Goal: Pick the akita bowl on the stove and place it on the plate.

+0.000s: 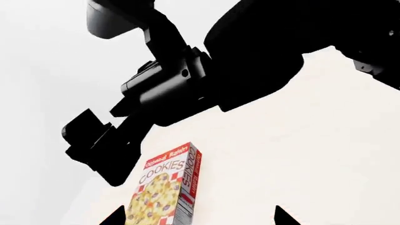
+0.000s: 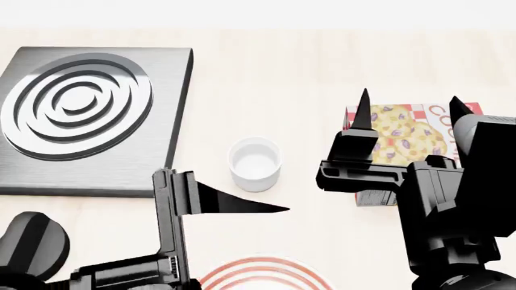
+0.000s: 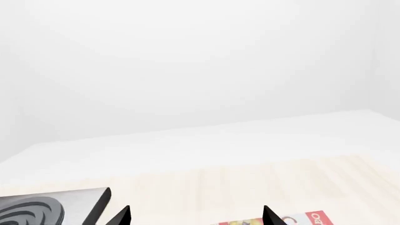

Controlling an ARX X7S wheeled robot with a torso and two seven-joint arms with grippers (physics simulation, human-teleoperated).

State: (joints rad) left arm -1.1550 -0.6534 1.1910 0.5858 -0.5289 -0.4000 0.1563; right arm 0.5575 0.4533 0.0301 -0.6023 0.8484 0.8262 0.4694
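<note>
Plate [image 2: 266, 270] nearest, at low edge of head view. Left gripper [image 1: 198, 216] spread, holds nothing. Right gripper [image 2: 410, 112] also spread, over cookie box [image 2: 395, 134]. Stove [image 2: 171, 145] far left, left arm nearer. Bowl not seen on stove, nor in any view.

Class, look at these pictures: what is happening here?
Neither arm holds anything. The left pincer hangs open near the white cup, and the right pincer is open above the cookie box. The stove is bare, the plate is empty, and no speckled bowl is in view.
</note>
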